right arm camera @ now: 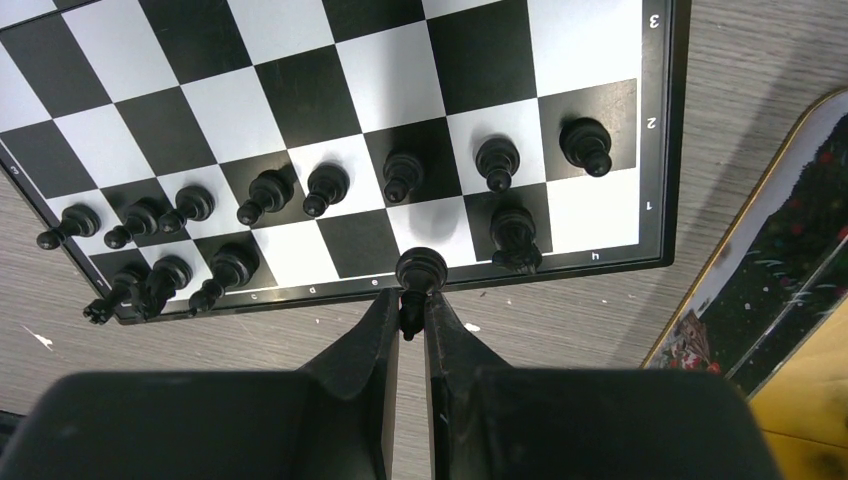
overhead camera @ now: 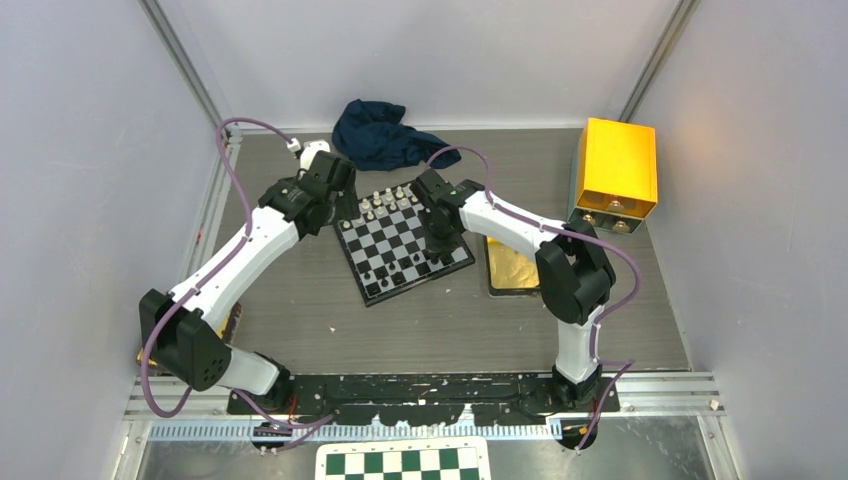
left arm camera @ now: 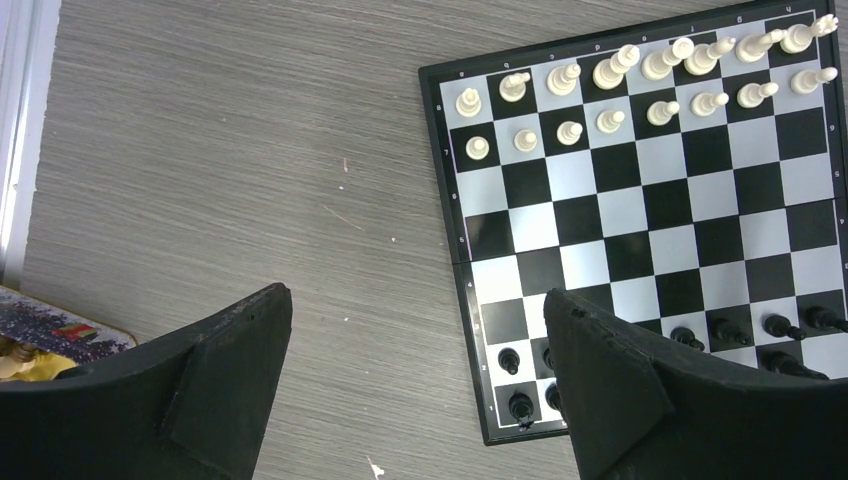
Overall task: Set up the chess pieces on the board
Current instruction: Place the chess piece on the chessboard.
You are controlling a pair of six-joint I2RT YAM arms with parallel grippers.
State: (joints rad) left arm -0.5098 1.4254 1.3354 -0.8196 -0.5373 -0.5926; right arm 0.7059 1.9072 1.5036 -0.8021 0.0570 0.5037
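Sixteen white pieces (left arm camera: pixel 613 70) stand on the far two rows of the chessboard (left arm camera: pixel 640 215): eight pawns, with eight taller pieces behind them. All are upright, and that side looks finished.

Black side, near edge:
- A full row of eight black pawns (right arm camera: pixel 497 160) is standing.
- The back row is only part filled. Three pieces sit at its left end, and a knight-like piece (right arm camera: pixel 515 238) is one in from the right corner.
- The right corner square is bare, and three squares mid-row look bare too.

Right gripper (right arm camera: pixel 412 308): fingers pressed almost together, pinching a black piece by its upper part. It is held over the board's near border, just in front of an empty back-row square. Which piece it is, cannot tell.

Left gripper (left arm camera: pixel 417 300): spread wide and holding nothing, over the table (left arm camera: pixel 200 150) just left of the board.

Judgement: well past halfway. About four black back-row pieces remain, one of them in hand. Where the others lie is not visible.

Writing:
- Board coordinates only: digits 3, 2, 1 on the right border, and letters c, d, e, h along the near border.
- The illustrated tin lid (right arm camera: pixel 790 230) right of the board shows no legible text.
- The yellow box (overhead camera: pixel 615 170) at far right shows no readable label.
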